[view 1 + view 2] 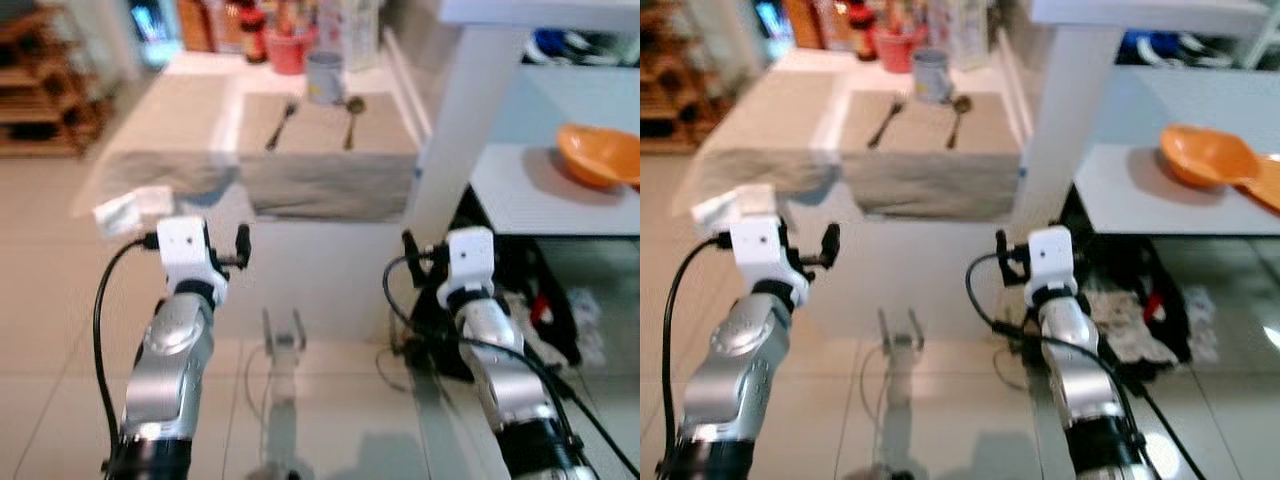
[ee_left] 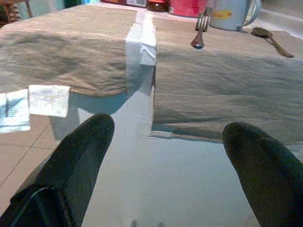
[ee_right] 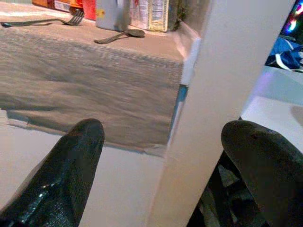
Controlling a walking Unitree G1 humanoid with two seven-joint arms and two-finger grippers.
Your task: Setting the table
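1. The left gripper (image 2: pixel 168 156) hangs before the table (image 1: pixel 200 110), fingers wide, holding nothing.
2. The right gripper (image 3: pixel 163 161) is also wide.
3. A fork (image 1: pixel 280 125) and spoon (image 1: pixel 351 120) lie on the mat (image 1: pixel 330 150).

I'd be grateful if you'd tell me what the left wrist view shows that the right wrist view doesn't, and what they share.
Left wrist view alone: the left gripper, fingers apart, a second placemat across a white strip of bare table, and white tags hanging at the table's edge. Right wrist view alone: the right gripper, fingers apart, a white post and printed packets. Both: the grey placemat with the fork, spoon and mug.
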